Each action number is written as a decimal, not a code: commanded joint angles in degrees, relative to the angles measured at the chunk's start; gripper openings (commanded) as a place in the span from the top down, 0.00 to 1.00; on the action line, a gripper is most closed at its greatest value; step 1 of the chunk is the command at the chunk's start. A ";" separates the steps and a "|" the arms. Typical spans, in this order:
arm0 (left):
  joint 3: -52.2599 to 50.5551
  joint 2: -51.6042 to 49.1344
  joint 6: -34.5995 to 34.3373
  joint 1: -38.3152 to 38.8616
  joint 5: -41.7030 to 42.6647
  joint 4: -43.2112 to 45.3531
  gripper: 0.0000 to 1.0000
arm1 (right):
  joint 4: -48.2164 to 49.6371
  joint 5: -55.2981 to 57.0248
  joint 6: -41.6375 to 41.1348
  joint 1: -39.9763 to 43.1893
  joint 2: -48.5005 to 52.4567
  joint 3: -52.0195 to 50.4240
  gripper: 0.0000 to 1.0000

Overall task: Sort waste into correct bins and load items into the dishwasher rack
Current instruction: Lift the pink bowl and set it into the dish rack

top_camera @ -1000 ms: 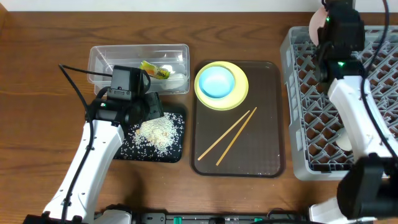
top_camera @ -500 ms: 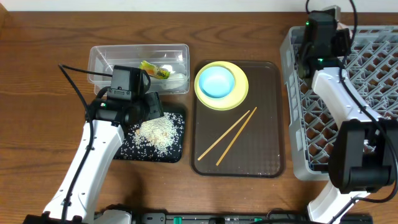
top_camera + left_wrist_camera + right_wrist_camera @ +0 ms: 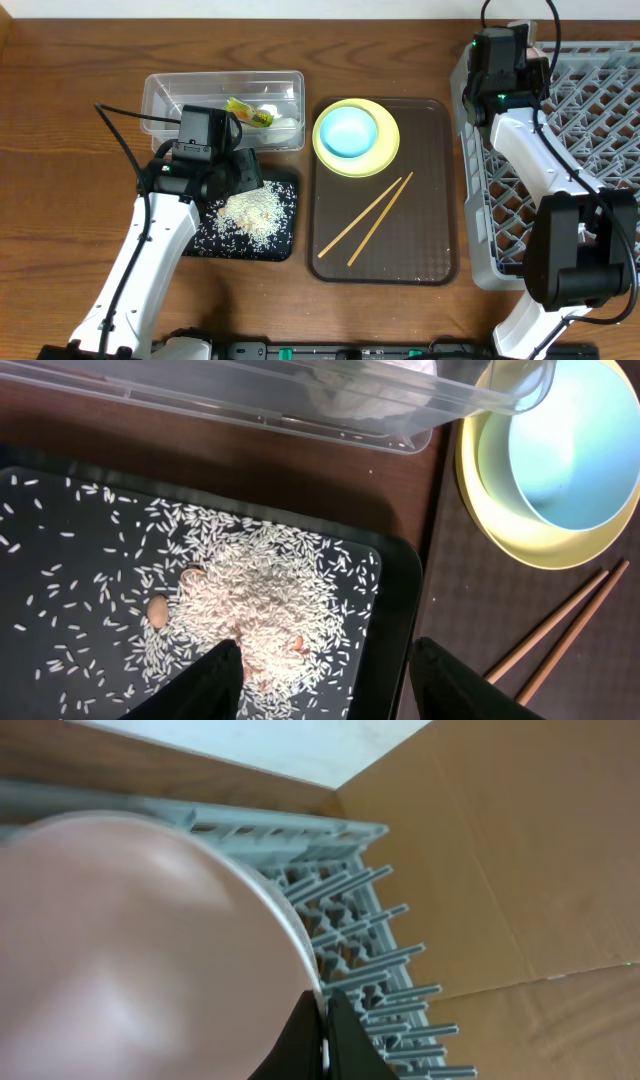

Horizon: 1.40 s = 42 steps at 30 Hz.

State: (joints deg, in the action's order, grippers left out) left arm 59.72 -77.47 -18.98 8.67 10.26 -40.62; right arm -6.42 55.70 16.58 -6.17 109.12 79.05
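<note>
Wood-grain bench (image 3: 60,150) carries the clear tub (image 3: 160,95) at far left, the snack wrapper (image 3: 248,112) and white scraps (image 3: 285,125) inside it. Just nearer lies the black tray (image 3: 285,235), strewn with rice (image 3: 252,212). The left gripper (image 3: 328,650) hangs over the tray's right part, jaws parted, holding nothing. On the brown serving tray (image 3: 420,240) in the middle, the light blue bowl (image 3: 348,131) sits in the yellow plate (image 3: 385,150), with two chopsticks (image 3: 365,220) nearer. The right gripper (image 3: 322,1020) is closed on the white-pink bowl (image 3: 130,950) rim, over the far-left corner of the grey rack (image 3: 590,110).
</note>
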 commanded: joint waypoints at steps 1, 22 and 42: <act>0.24 0.74 1.14 -0.24 -0.66 -0.33 0.43 | 3.98 4.63 5.60 0.39 -0.15 0.24 0.99; 0.24 0.74 1.14 -0.24 -0.63 -0.48 0.43 | -0.94 2.03 0.20 0.42 0.87 -0.90 0.99; 0.24 0.74 1.14 -0.24 -0.46 -0.50 0.43 | -16.92 -2.58 -10.82 -4.24 -0.50 -0.87 0.98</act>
State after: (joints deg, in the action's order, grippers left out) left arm 59.72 -77.47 -18.98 8.67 10.28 -40.93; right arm -21.85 54.68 7.68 -9.19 109.30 78.63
